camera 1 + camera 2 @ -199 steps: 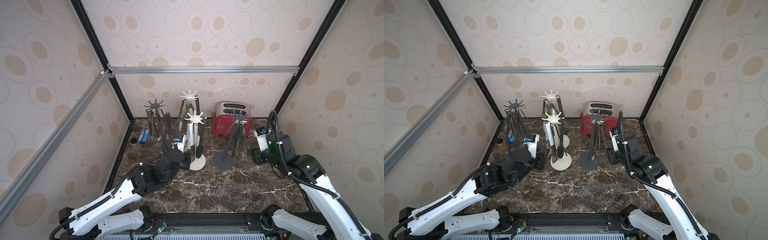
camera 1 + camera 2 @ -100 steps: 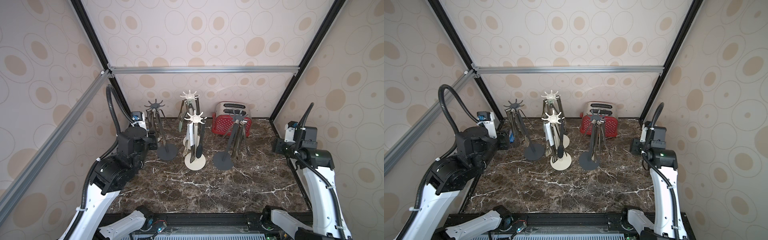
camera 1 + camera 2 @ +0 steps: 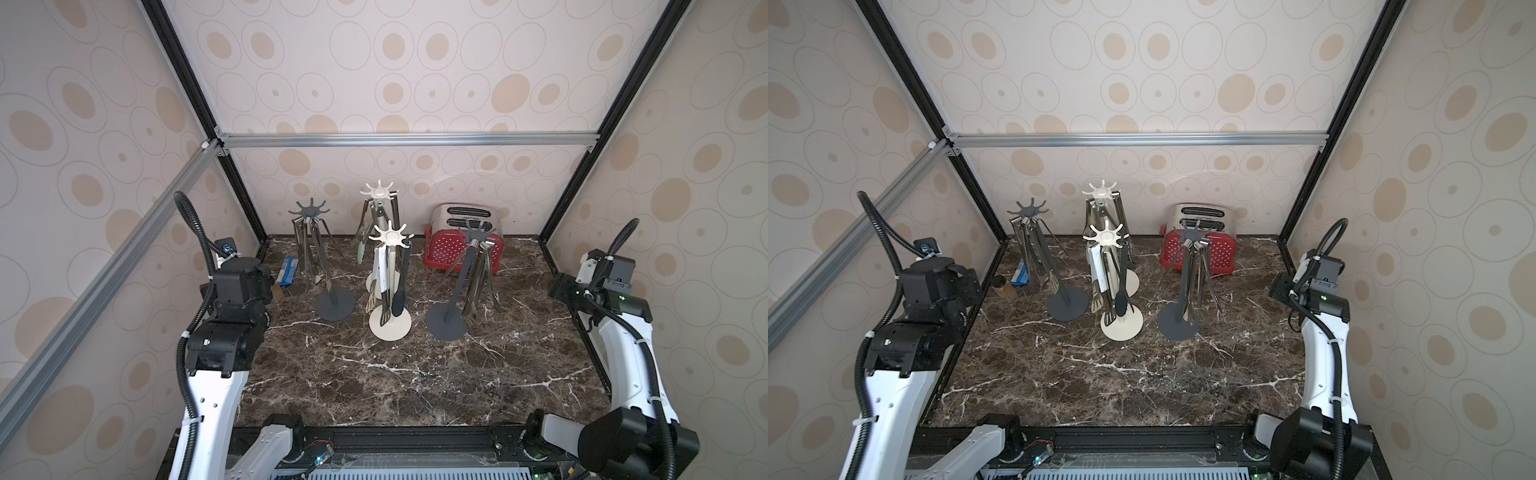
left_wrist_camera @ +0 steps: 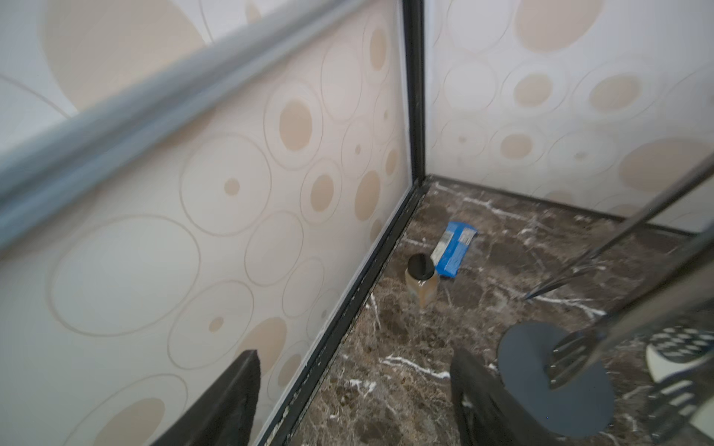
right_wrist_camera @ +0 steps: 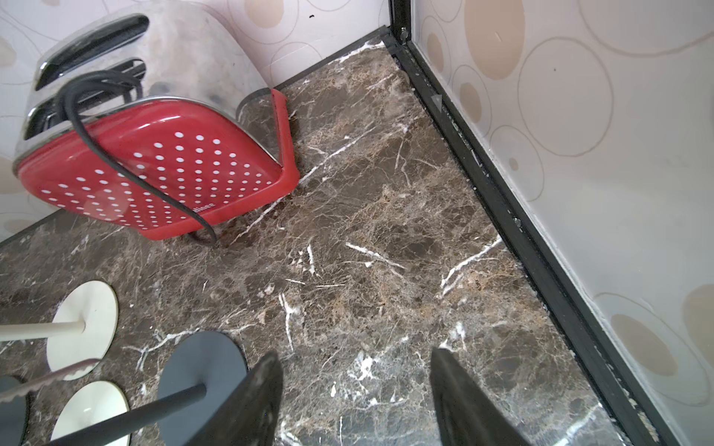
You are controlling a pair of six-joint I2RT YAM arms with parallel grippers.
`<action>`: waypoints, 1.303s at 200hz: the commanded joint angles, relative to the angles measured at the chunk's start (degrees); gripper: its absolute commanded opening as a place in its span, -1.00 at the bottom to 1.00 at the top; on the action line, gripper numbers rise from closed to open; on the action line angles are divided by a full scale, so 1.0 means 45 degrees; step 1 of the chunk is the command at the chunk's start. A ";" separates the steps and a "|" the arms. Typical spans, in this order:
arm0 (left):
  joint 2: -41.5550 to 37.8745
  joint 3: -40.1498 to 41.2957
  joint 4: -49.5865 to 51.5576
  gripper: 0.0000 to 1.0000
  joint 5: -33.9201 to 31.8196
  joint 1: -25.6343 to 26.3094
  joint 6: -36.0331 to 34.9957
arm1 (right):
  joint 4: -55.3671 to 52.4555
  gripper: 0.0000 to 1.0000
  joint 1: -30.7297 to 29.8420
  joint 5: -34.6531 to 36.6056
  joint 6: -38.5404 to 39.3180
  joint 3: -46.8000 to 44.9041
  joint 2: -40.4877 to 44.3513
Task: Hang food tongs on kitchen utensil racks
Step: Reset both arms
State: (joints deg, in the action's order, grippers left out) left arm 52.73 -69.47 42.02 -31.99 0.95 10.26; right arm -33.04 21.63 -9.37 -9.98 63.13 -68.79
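Observation:
Four kitchen utensil racks stand in a group, one cream-white rack in front of the other, in both top views: a dark grey one [image 3: 309, 212], two cream-white ones [image 3: 378, 192] [image 3: 390, 237] and a second dark grey one [image 3: 478, 235]. Food tongs hang from every crown: steel ones [image 3: 309, 257], a green-tipped pair [image 3: 361, 249], black-tipped ones [image 3: 397, 291] and more steel ones [image 3: 478, 278]. My left gripper [image 4: 354, 353] is open and empty by the left wall, beside the left dark rack's base [image 4: 556, 382]. My right gripper [image 5: 354, 352] is open and empty near the right wall, beside the right dark base [image 5: 201, 370].
A red-and-steel toaster [image 3: 461, 245] with a black cord stands at the back right. A blue packet [image 4: 452, 249] and a small brown jar [image 4: 421, 280] lie in the back left corner. Black frame rails edge the marble table [image 3: 415, 374].
Both arms have drawn back from the racks in the middle to the side walls; the left has risen and the right has come down. The left jaws stand wider than before.

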 commanded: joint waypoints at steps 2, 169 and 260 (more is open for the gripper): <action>-0.0153 0.1885 -0.2612 0.67 0.0928 -0.0382 0.0313 | 0.2096 0.28 0.0188 -0.0161 0.0208 -0.0947 -0.0274; 0.2685 1.1226 -1.6447 0.98 0.2750 -0.1705 0.1145 | 1.2220 0.34 0.0191 -0.0630 0.0469 -0.8264 0.0800; 0.6564 1.1721 -2.1976 0.98 0.5352 -0.1696 -0.0307 | 1.5270 0.33 -0.1104 -0.0710 -0.0297 -1.0028 -0.0184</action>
State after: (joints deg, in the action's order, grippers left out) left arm 77.12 -16.12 -44.75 -12.75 -6.39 13.06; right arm 26.17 19.77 -13.47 -11.14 20.53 -66.54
